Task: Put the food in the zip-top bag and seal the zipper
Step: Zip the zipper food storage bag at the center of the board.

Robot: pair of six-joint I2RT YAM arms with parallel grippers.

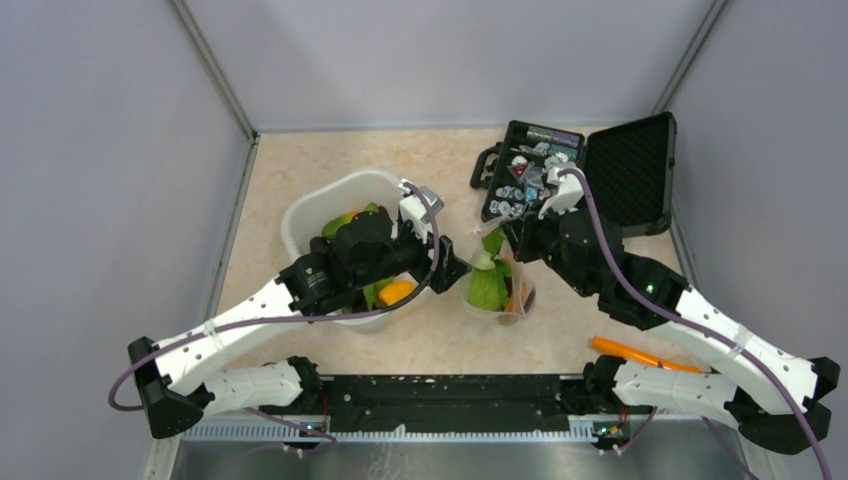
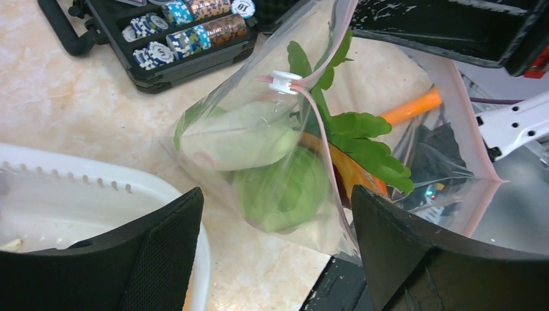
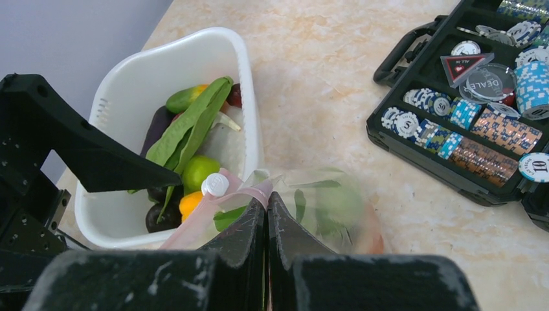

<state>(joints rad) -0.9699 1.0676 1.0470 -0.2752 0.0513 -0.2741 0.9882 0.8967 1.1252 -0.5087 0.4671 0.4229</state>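
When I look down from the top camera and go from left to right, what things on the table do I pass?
white tub → clear bag → orange carrot. The black case lies farther back, across both the bag and the carrot, so it has no clear place in the row.

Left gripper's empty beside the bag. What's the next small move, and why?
Probably move the open left gripper onto the near edge of the bag's zipper strip and close on it: the right gripper pinches the clear zip-top bag at its pink zipper strip, mouth unsealed.
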